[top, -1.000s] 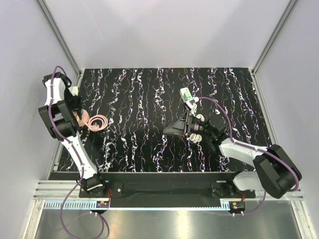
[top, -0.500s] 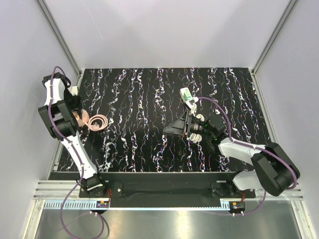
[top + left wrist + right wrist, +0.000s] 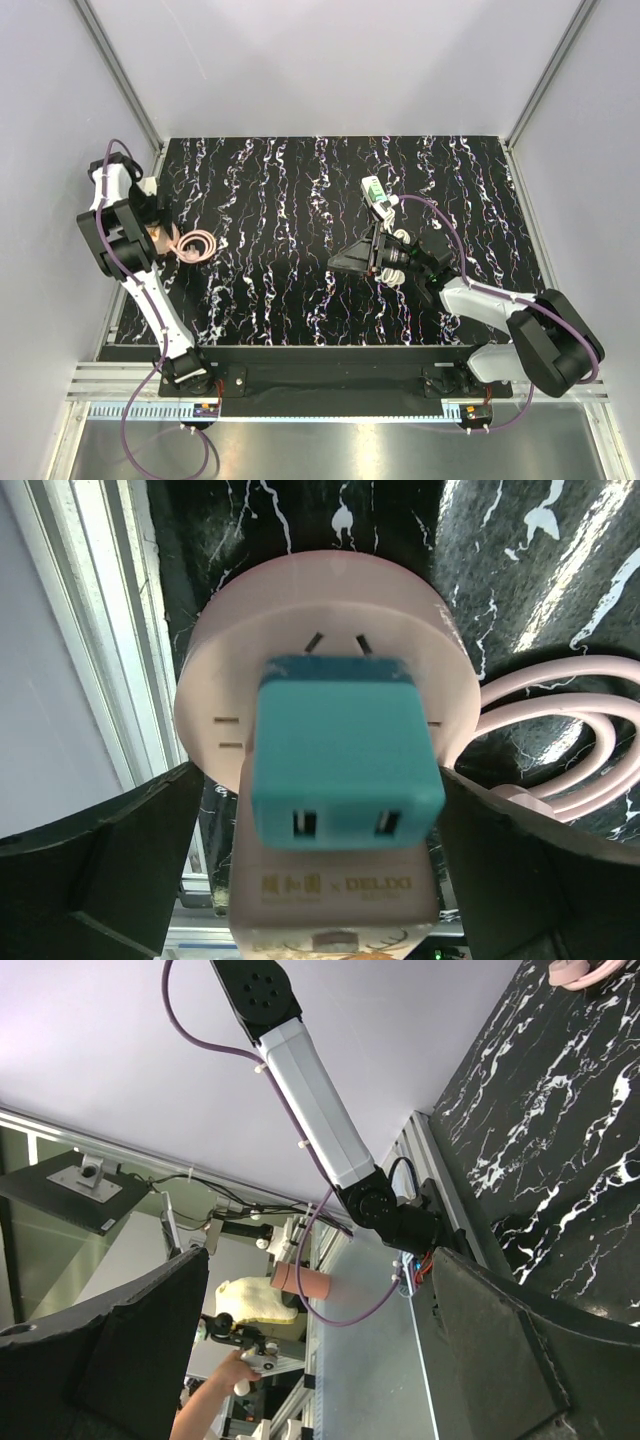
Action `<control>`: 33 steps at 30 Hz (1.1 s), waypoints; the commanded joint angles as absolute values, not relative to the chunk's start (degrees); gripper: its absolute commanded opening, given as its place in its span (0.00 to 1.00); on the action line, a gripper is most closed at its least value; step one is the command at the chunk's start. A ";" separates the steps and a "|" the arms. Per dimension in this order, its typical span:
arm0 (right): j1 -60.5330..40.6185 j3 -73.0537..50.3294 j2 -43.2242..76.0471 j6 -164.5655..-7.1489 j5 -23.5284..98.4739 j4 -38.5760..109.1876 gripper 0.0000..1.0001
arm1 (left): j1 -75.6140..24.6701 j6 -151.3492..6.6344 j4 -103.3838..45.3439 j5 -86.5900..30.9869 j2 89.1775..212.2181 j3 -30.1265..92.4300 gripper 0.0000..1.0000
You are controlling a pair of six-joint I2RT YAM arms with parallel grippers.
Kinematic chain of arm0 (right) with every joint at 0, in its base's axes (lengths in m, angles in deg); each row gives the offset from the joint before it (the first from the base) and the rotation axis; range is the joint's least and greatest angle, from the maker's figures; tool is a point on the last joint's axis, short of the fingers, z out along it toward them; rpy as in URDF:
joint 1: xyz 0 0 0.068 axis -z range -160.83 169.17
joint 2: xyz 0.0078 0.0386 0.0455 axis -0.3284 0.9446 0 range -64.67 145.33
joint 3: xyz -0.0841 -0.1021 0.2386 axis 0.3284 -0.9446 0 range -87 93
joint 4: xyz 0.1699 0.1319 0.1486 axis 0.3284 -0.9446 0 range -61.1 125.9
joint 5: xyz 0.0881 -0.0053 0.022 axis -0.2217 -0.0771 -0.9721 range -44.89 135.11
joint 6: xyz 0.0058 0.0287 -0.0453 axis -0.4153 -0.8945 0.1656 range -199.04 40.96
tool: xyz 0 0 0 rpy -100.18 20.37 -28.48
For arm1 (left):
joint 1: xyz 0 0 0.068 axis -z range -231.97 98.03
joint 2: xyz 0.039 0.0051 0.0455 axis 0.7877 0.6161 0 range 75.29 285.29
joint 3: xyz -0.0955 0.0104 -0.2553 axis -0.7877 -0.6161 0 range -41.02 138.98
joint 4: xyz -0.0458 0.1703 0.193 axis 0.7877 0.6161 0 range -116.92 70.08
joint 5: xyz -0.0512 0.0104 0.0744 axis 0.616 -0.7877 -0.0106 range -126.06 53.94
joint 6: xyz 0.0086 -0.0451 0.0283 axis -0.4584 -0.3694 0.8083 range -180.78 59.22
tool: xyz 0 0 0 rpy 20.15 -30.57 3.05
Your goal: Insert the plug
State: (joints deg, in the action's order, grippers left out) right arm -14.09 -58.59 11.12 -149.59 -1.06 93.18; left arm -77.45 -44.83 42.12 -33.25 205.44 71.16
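The left arm folds back at the table's (image 3: pixel 300 200) left edge. Its gripper (image 3: pixel 320 778) has fingers spread either side of a pink round socket (image 3: pixel 320 620) carrying the teal plug (image 3: pixel 340 745). The right arm reaches mid-table with its gripper (image 3: pixel 352 259) wide apart and empty. A green block (image 3: pixel 372 187) lies just beyond it.

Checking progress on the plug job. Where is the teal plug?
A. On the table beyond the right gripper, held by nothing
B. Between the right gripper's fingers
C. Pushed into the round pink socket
C: in the left wrist view the teal plug sits in the round pink socket; the open right gripper holds nothing.
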 commanded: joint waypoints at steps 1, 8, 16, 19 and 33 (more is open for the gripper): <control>-13.70 -57.91 8.90 -146.37 -1.29 91.72 1.00 | -77.64 -44.96 39.44 -32.90 203.09 70.43 0.99; -13.70 -57.47 7.75 -143.64 -0.24 87.41 1.00 | -77.20 -45.57 39.44 -33.25 199.13 68.94 0.99; -13.70 -56.94 7.93 -142.06 -0.68 86.71 1.00 | -76.58 -47.07 37.07 -37.47 192.46 66.39 0.99; -13.70 -56.67 7.58 -140.66 0.11 84.25 1.00 | -76.14 -46.63 34.52 -39.40 189.82 62.62 0.99; -13.70 -56.15 6.09 -136.44 2.75 79.15 1.00 | -73.68 -57.52 31.36 -42.86 181.92 73.94 0.99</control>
